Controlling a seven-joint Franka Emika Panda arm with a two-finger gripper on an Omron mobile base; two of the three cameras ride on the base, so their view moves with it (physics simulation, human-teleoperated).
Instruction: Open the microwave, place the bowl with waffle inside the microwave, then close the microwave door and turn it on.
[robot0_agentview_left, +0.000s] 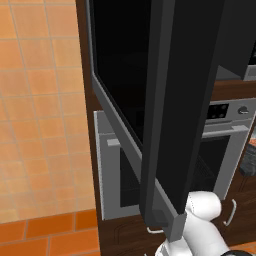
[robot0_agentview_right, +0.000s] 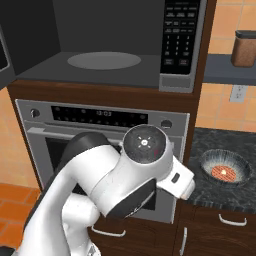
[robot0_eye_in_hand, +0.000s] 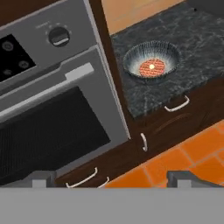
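Standing swung wide, the microwave door juts edge-on toward the left base camera, leaving the microwave cavity exposed with its round turntable bare. Below sits the silver oven. At about 4 o'clock from the oven, the dark stone table carries the bowl with the waffle in it. A brown canister stands on a shelf at 2 o'clock. The pincer is spread fully, holding and touching nothing, well apart from the bowl.
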